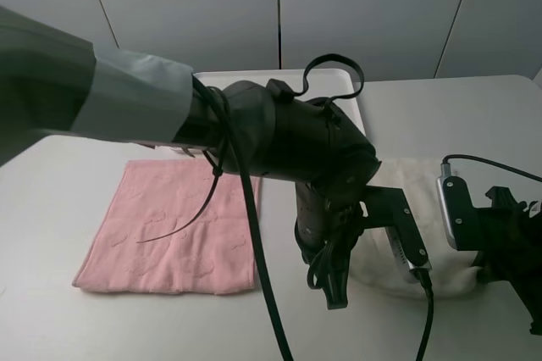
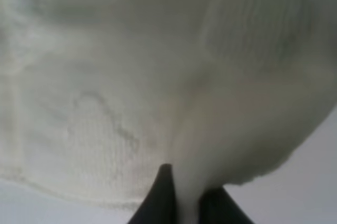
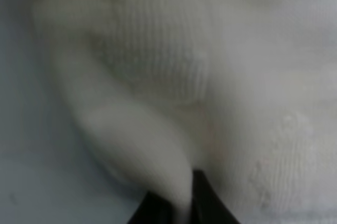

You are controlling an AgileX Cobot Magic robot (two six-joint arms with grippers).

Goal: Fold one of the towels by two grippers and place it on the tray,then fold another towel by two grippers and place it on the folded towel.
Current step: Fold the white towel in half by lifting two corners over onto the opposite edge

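A white towel (image 1: 419, 179) lies spread out on the table at the right. Both grippers hold it. My left gripper (image 1: 421, 268) reaches across from the left and is shut on a fold of the towel's near edge. In the left wrist view the towel (image 2: 158, 77) is pinched between the dark fingertips (image 2: 166, 195). My right gripper (image 1: 464, 251) is shut on the same towel (image 3: 237, 103) close by, with cloth squeezed between its fingertips (image 3: 205, 200). A pink towel (image 1: 169, 225) lies flat on the table at the left. The white tray (image 1: 237, 78) stands at the back, mostly hidden behind the left arm.
The left arm's bulky covered body (image 1: 279, 141) and its hanging black cables (image 1: 254, 234) cross the middle of the view and overlap the pink towel's right edge. The grey-white table (image 1: 474, 115) stretches behind the white towel.
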